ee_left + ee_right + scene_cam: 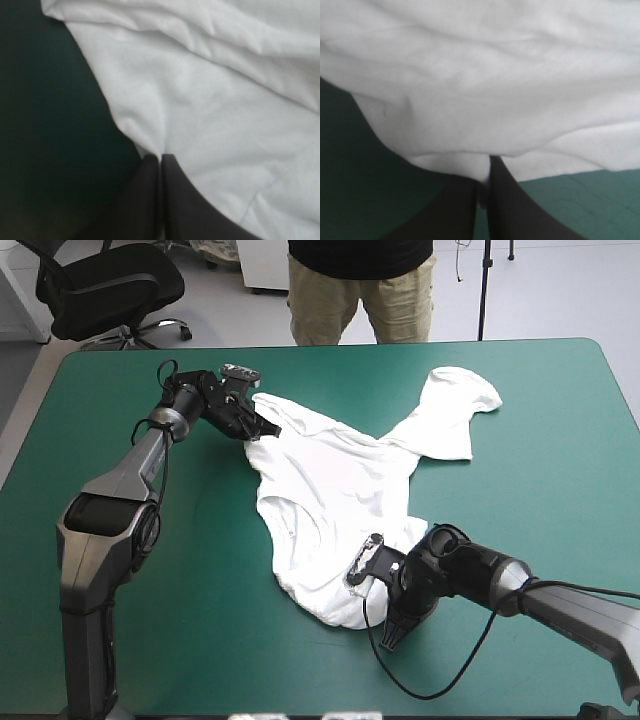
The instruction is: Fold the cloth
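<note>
The white T-shirt [335, 490] lies crumpled and half spread across the middle of the teal-green table, one end trailing toward the far right. My left gripper [270, 428] is at the shirt's far left edge, shut on the T-shirt [210, 100]; its black fingers [172, 200] meet on a pinch of cloth. At the near edge of the shirt sits my right gripper [375, 590], its fingers [502, 200] all but closed with a fold of the T-shirt [485, 90] pinched between them.
Bare teal-green cover [200, 620] surrounds the shirt on the left, front and right. The shirt's far end [455, 405] reaches close to the table's far edge.
</note>
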{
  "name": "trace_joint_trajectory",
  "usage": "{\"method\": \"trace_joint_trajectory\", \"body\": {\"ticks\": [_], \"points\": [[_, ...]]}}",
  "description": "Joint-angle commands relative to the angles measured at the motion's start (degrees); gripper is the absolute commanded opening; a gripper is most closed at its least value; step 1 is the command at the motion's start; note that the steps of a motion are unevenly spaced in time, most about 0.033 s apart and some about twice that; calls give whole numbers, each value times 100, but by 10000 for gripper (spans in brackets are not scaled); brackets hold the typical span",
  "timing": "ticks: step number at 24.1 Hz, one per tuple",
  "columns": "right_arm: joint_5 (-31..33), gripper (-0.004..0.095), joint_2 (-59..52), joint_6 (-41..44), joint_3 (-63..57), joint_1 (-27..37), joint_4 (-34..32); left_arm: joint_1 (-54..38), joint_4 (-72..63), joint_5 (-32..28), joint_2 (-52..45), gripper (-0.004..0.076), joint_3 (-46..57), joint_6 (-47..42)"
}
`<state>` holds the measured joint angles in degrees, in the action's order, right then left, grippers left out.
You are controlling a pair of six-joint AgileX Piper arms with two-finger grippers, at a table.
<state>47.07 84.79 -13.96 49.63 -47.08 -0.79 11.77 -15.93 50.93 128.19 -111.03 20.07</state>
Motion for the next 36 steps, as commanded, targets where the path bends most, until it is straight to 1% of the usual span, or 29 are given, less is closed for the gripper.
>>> {"method": "trace_joint_trajectory", "body": {"ticks": [1,3,4,5,7,8,11,12,15,16,18,21,23,25,30,36], "points": [[-192,-3,-242,149,101,-1,-48,15,-47,42,-495,-18,-145,-5],[-57,-3,-510,451,211,-1,-371,15,-47,170,-708,-18,-266,-5],[131,-3,-787,620,388,-1,-621,15,-47,273,-882,-18,-420,-5],[217,-3,-915,660,491,-1,-718,15,-47,350,-983,-18,-535,-5],[615,-3,-1497,797,1172,-1,-1190,15,-47,649,-1358,-18,-1087,20],[730,-3,-1697,809,1466,-1,-1372,15,-47,792,-1516,-18,-1340,20],[1064,-4,-2077,810,2862,-1,-2003,15,-20,1282,-2047,-18,-2238,35],[1120,-4,-2113,768,3178,-1,-2122,15,3,1332,-2139,-18,-2446,35],[1226,-4,-2112,486,4617,-1,-2572,15,1,1457,-2706,-18,-3327,-25],[1174,-4,-2112,392,5097,-1,-2612,15,17,1457,-2921,-18,-3539,-25],[1148,-4,-2112,236,5663,-1,-2586,15,80,1381,-3184,-18,-3718,-25],[996,-4,-2112,187,6369,-1,-2562,15,162,1105,-3606,-18,-3886,-25],[916,-3,-2102,75,6783,-1,-2399,15,172,926,-3883,-18,-3937,-25],[900,-4,-2060,-76,7087,-1,-2306,15,224,797,-4176,-18,-3961,52],[911,-3,-2050,-277,7677,-1,-2306,15,454,535,-4766,-18,-3961,122],[1038,-3,-2050,-277,8177,-1,-2472,15,902,471,-5030,-18,-3961,99]]}}
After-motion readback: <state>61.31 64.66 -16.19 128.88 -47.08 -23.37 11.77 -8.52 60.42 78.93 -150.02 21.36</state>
